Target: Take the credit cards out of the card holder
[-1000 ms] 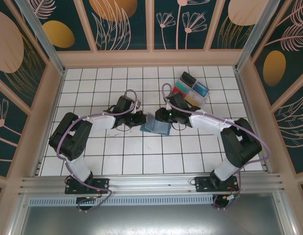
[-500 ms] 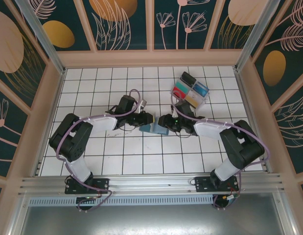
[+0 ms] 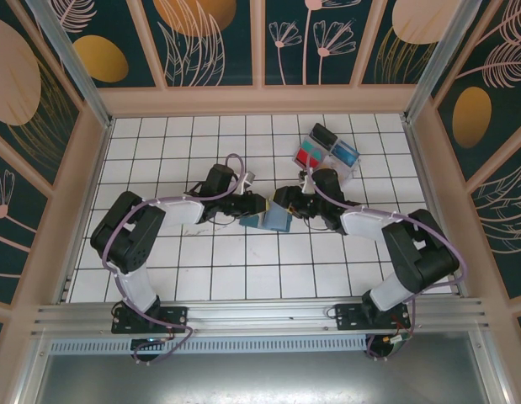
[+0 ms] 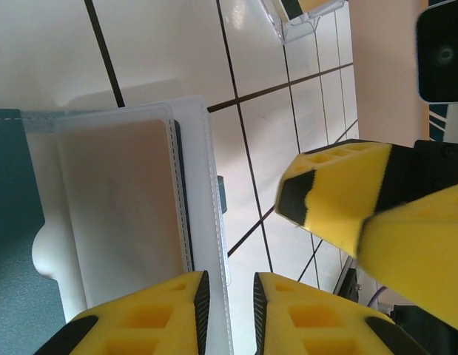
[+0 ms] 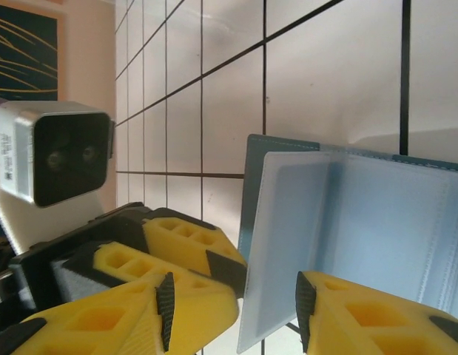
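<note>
Left gripper (image 4: 229, 285): pads a narrow gap apart, not clamped. The stitched outer edge of the clear sleeve (image 4: 206, 222) runs into that gap, but I can't tell if either pad touches it. Nothing is grasped.

Right gripper (image 5: 234, 290): jaws well apart and released, with the sleeve's lower corner hanging between the pads. No contact visible.

From the top view the two grippers meet nose to nose, mid-table. Left (image 3: 253, 204) and right (image 3: 287, 202) are both over the card holder (image 3: 273, 220), which lies open on the tiled table (image 3: 201, 261). The clear tray (image 3: 332, 151) is well apart, behind the right arm.

Cards: one pale pink-white credit card (image 4: 118, 207) is seated in the sleeve, beside the teal cover (image 4: 10, 222). I can't make out the red-and-white one. My read is that no card is out yet.

Step in hand, as I judge it: get one anchor grip and one pull grip.
- Left closes on the stitched margin only, outside the card's edge. If it pinches the card through the plastic, the card won't slide.
- Right goes for the card edge at the half-round notch (image 4: 42, 255) and pulls along the slot axis, not upward.
- The fingers are crowded, so move one arm at a time.
- Risk: the whole holder lifts with the card if the anchor is weak.
</note>
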### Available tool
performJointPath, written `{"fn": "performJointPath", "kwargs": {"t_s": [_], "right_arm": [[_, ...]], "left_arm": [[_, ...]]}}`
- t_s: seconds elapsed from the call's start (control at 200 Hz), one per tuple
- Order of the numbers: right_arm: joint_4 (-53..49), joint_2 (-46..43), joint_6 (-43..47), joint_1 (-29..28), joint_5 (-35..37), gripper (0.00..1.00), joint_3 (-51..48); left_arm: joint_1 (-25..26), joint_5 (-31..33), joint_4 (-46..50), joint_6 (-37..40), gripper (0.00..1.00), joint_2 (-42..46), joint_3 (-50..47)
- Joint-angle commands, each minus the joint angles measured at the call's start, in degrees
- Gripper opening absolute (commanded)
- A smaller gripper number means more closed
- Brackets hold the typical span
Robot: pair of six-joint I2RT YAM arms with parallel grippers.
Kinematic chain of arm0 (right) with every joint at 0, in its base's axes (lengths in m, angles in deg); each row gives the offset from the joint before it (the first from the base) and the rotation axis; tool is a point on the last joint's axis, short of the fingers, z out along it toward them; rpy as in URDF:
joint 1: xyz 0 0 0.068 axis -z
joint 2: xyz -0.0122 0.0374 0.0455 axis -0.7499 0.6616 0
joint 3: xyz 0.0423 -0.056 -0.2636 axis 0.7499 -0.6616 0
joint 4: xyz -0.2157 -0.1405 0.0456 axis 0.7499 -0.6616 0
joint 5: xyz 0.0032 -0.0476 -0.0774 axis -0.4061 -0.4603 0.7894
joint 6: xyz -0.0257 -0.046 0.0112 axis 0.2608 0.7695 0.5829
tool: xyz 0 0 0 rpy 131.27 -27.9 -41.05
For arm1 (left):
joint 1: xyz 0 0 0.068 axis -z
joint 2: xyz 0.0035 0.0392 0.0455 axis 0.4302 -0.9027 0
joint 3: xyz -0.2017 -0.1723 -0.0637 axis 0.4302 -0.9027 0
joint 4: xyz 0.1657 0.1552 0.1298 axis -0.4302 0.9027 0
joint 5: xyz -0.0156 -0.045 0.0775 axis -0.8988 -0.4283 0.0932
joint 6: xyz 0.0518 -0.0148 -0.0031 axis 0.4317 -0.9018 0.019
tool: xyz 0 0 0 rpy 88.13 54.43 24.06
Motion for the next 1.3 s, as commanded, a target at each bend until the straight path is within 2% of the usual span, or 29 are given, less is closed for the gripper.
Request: {"fn": "performJointPath", "kwargs": {"t_s": [0.0,0.15,0.31,0.38,0.48,0.556,0.621,0.681,0.746,0.861,0.921,1.006,1.106,1.296], "right_arm": [[-1.81,1.14,1.10,0.31,1.16,0.49,1.69],[-4.78,2.31,2.72,0.28,1.37,0.49,2.91],[-7.37,4.11,3.88,0.24,1.34,0.48,4.68],[-11.10,4.35,4.82,0.23,4.29,0.46,5.75],[-17.12,3.93,6.77,0.12,10.37,0.43,7.27],[-17.93,3.01,7.83,0.02,11.27,0.43,7.50],[-18.95,2.81,8.64,-0.50,11.48,0.43,8.36],[-19.86,3.42,9.13,-1.17,11.71,0.42,9.57],[-20.03,4.35,9.00,-1.77,11.33,0.39,10.39],[-20.36,6.66,8.13,-2.14,10.92,0.32,11.27],[-21.26,7.50,7.73,-2.14,11.45,0.29,11.55],[-22.95,8.42,7.39,-1.89,12.68,0.26,11.68],[-24.07,9.50,7.73,-1.52,12.68,0.25,11.66],[-25.54,11.98,8.93,-1.52,12.65,0.20,11.86]], "left_arm": [[0.42,2.21,2.13,1.04,0.30,-0.60,0.12],[0.38,6.10,6.23,3.36,0.38,0.09,1.25],[0.36,9.14,8.72,4.32,0.39,1.77,1.80],[0.38,13.74,13.04,5.79,0.39,2.80,2.59],[0.33,23.81,19.76,7.23,0.41,4.59,3.62],[0.20,29.32,21.96,7.45,0.42,6.56,3.55],[0.11,31.21,22.57,7.27,0.45,7.94,3.43],[0.11,28.92,20.70,7.05,0.45,8.62,3.12],[0.11,23.04,16.66,6.23,0.43,8.42,2.50],[0.20,12.47,8.29,1.76,0.34,5.77,1.73],[0.51,8.98,4.92,-0.64,0.30,2.02,1.90],[1.07,6.60,2.77,-2.79,0.28,-1.48,2.68],[1.43,7.04,3.93,-3.62,0.27,-5.06,3.75],[1.49,4.30,1.70,-4.57,0.27,-8.16,6.44]]}}
